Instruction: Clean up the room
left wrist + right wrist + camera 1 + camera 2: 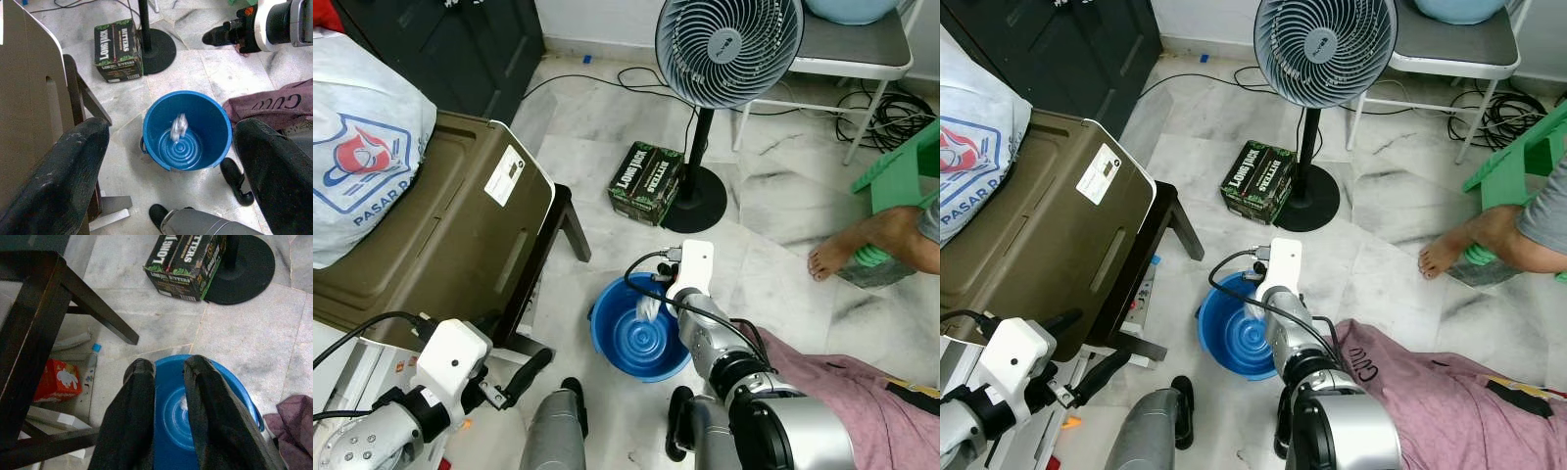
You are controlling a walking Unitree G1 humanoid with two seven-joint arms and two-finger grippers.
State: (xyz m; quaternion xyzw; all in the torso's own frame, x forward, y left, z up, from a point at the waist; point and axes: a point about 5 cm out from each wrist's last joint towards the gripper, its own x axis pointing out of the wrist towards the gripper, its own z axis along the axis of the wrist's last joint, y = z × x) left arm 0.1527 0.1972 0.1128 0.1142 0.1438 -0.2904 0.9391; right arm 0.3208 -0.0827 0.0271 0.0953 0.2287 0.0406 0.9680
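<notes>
A blue bucket stands on the marble floor in front of me. A small crumpled silvery-white piece is inside it, over the ribbed bottom. My right gripper hangs straight above the bucket, its two black fingers a narrow gap apart with nothing between them. My left gripper is held high at my left, near the dark stool, with its fingers spread wide and nothing in them.
An olive case lies on a dark stool at the left, with a white printed bag on it. A standing fan, a green-black box, a person's foot, purple cloth and a red packet surround the bucket.
</notes>
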